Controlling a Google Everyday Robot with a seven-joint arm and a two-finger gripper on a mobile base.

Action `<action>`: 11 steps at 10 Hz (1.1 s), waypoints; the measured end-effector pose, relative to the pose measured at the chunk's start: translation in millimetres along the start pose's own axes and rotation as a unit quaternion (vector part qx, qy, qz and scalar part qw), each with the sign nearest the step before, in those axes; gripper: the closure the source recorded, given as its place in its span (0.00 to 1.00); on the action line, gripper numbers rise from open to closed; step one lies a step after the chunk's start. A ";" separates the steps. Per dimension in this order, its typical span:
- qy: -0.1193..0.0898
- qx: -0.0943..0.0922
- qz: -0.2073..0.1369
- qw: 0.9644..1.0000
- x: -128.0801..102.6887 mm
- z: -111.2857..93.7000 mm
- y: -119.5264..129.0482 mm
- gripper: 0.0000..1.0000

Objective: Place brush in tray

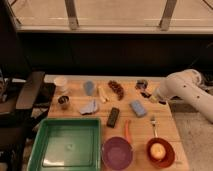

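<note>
Brush is over the counter well right of the green tray, probably light, stiff and skinny so best pinched mid-handle, with the end effector hovering back-right of the tray, open or closed I can't tell.

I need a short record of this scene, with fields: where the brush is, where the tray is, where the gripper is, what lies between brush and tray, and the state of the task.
brush: over the table's right side; can't tell whether the gripper has hold of it
tray: green, at the near left corner; brush not in it
gripper: at the far right of the table, open or closed can't be told
between brush and tray: carrot, purple bowl, black block
task state: not yet done
</note>
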 end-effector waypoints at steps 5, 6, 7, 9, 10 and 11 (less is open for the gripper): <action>-0.093 -0.069 -0.098 0.988 -72.6 -21.2 92.2 1.00; -0.109 -0.095 -0.113 0.983 -85.6 -21.4 111.0 1.00; -0.127 -0.130 -0.128 0.975 -98.7 -20.8 131.7 1.00; -0.148 -0.204 -0.168 0.953 -122.3 -19.7 180.6 1.00; -0.147 -0.228 -0.188 0.944 -129.4 -19.9 202.3 1.00; -0.146 -0.247 -0.205 0.936 -136.1 -20.7 220.2 1.00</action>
